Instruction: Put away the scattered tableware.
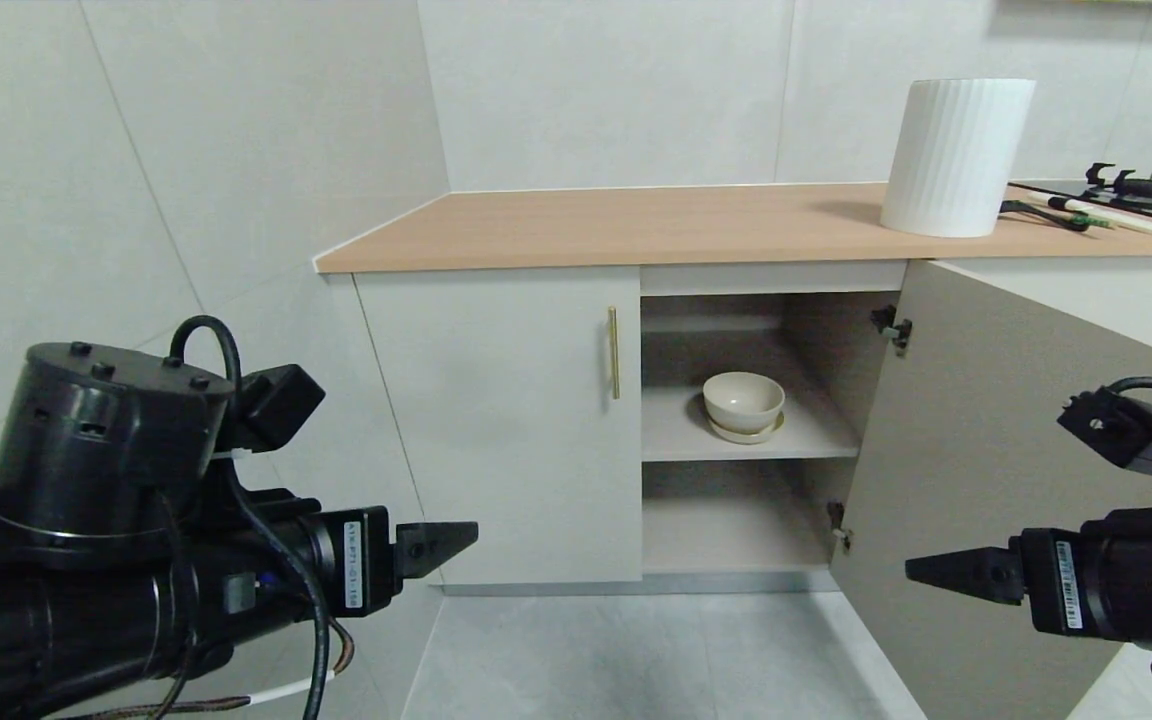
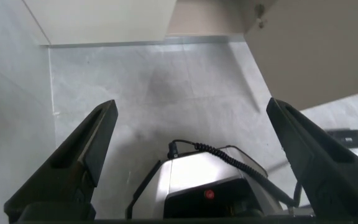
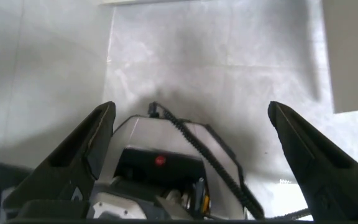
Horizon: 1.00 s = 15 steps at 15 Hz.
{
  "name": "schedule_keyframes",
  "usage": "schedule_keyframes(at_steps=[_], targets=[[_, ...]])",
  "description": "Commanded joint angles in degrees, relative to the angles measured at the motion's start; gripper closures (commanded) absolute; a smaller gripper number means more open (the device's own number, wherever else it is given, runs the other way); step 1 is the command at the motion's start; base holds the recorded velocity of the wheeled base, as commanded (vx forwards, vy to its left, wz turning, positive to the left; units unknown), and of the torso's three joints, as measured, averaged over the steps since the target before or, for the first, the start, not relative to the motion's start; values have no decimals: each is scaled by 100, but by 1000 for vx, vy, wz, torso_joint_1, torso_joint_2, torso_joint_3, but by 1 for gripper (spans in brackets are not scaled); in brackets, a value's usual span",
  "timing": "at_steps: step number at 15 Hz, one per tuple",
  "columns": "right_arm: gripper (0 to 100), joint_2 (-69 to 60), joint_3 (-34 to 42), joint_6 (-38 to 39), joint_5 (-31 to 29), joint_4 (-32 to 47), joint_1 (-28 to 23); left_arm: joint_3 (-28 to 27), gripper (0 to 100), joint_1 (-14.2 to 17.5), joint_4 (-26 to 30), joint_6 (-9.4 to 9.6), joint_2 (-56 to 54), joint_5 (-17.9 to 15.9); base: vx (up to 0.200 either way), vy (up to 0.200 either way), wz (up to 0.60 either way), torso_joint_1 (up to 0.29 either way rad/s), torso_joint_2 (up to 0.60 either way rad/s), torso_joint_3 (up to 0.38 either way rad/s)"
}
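Note:
A cream bowl (image 1: pixel 743 400) sits on a small matching plate (image 1: pixel 748 433) on the middle shelf of the open cupboard (image 1: pixel 736 440). Long utensils (image 1: pixel 1086 213), white and dark, lie on the wooden countertop (image 1: pixel 636 225) at the far right. My left gripper (image 1: pixel 436 548) hangs low at the left, in front of the closed cupboard door, well short of the shelf. My right gripper (image 1: pixel 946 572) hangs low at the right, beside the open door. In the wrist views, the left gripper (image 2: pixel 191 149) and right gripper (image 3: pixel 191 149) are open over the floor, holding nothing.
The right cupboard door (image 1: pixel 976 480) stands swung out toward me, close to the right arm. The left door (image 1: pixel 506 420) is shut, with a brass handle (image 1: pixel 613 352). A tall white ribbed container (image 1: pixel 956 157) stands on the countertop beside a gas hob (image 1: pixel 1151 190). The lower shelf (image 1: pixel 731 530) is bare.

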Motion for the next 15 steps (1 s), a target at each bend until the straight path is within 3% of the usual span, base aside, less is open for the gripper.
schedule_keyframes(at_steps=[1,6,15], targets=[[0,-50,-16,-39,-45,17,2,-5,0,-2,-8,-1,14,4,0,0,0,0,0,0],[0,-103,-51,-100,-72,149,2,4,0,-10,1,16,14,12,0,0,0,0,0,0],[0,-384,-289,-390,-309,958,2,13,0,-10,1,25,5,12,0,-200,0,5,2,2]])
